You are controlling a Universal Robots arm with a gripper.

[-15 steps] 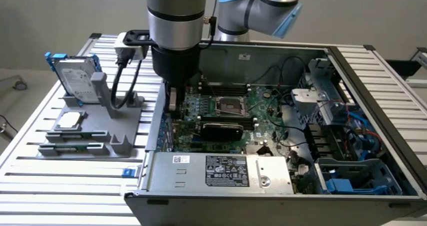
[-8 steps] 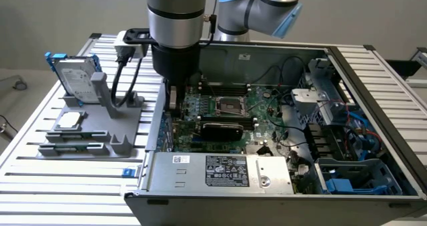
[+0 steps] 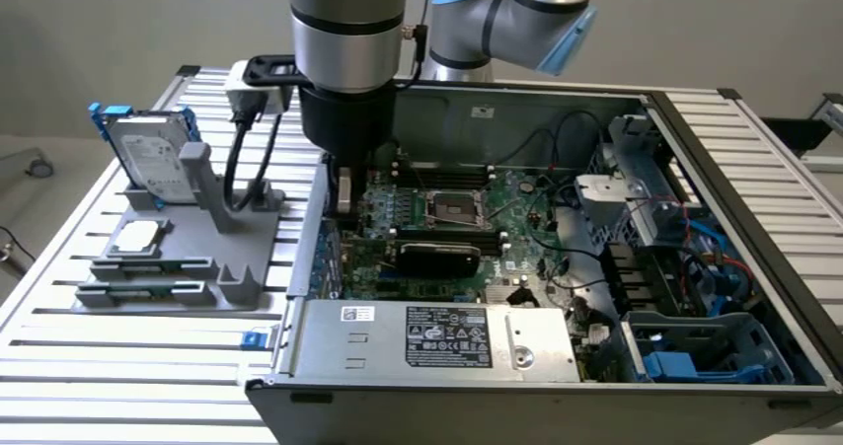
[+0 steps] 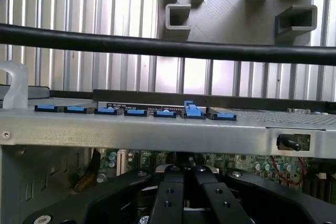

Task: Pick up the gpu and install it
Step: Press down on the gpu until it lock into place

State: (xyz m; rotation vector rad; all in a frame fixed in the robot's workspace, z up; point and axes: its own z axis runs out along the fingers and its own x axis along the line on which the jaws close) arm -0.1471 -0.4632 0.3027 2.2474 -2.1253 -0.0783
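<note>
The gpu [image 3: 441,258] shows its black rounded cover inside the open computer case [image 3: 527,92], low on the motherboard [image 3: 527,218] toward the exterior view's left. My gripper [image 3: 345,206] hangs just left of it, at the case's rear wall, with a silver strip showing under the arm's black body. In the wrist view my two black fingers [image 4: 169,198] lie pressed together, the gripper [image 4: 184,182] shut, and nothing shows between them. Beyond them runs the case wall with a row of blue slot clips [image 4: 191,111].
A grey rack [image 3: 197,267] on the slatted table holds a silver hard drive in a blue frame [image 3: 148,154], a processor chip [image 3: 138,236] and green memory sticks [image 3: 145,265]. The power supply [image 3: 435,336] closes the case's near side. A black cable [image 4: 168,48] crosses the wrist view.
</note>
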